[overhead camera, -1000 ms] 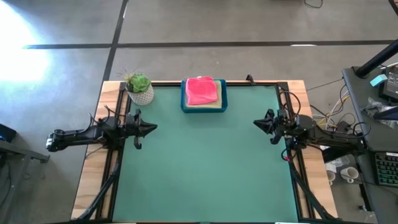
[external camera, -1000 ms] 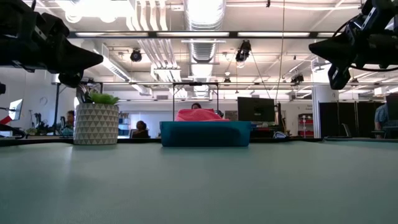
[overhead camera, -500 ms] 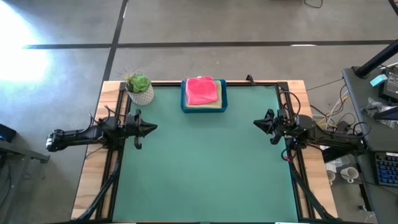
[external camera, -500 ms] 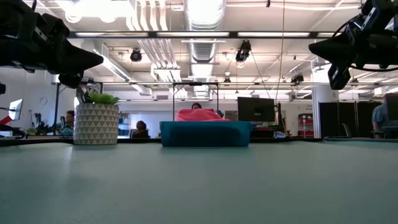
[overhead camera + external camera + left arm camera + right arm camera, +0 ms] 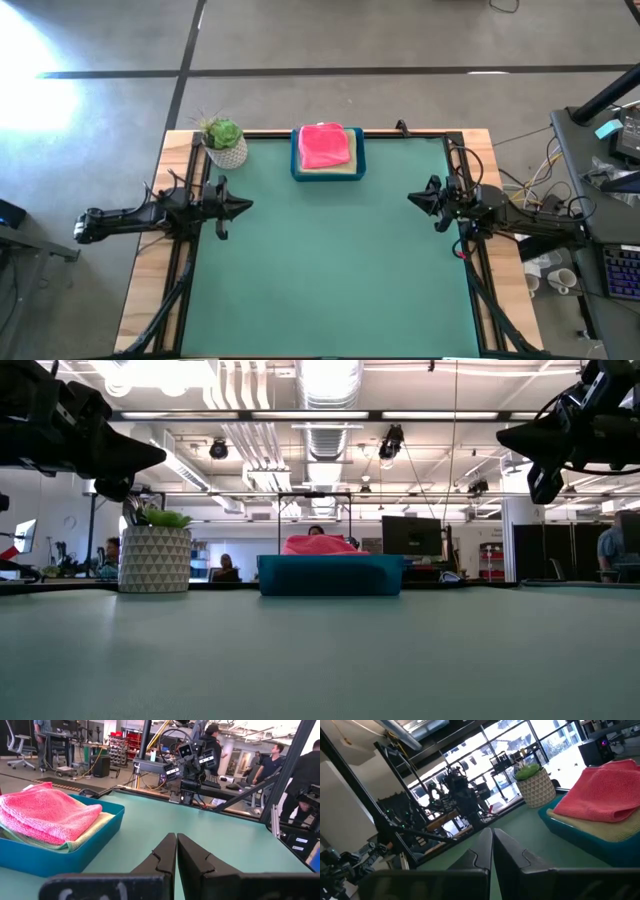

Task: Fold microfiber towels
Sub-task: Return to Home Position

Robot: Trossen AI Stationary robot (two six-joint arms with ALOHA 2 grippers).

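Observation:
A folded hot pink microfiber towel (image 5: 324, 146) lies on top of a stack in the blue tray (image 5: 297, 170) at the table's far middle; a pale yellowish towel edge (image 5: 75, 840) shows under it. My left gripper (image 5: 246, 206) hovers shut at the table's left edge, pointing level toward the middle. My right gripper (image 5: 412, 199) hovers shut at the right edge, also level. Both are far from the tray and hold nothing.
A potted plant (image 5: 224, 142) in a white patterned pot stands at the far left corner, beside the tray. The green mat (image 5: 330, 270) stretches between the two arms. People and equipment show in the room beyond the table.

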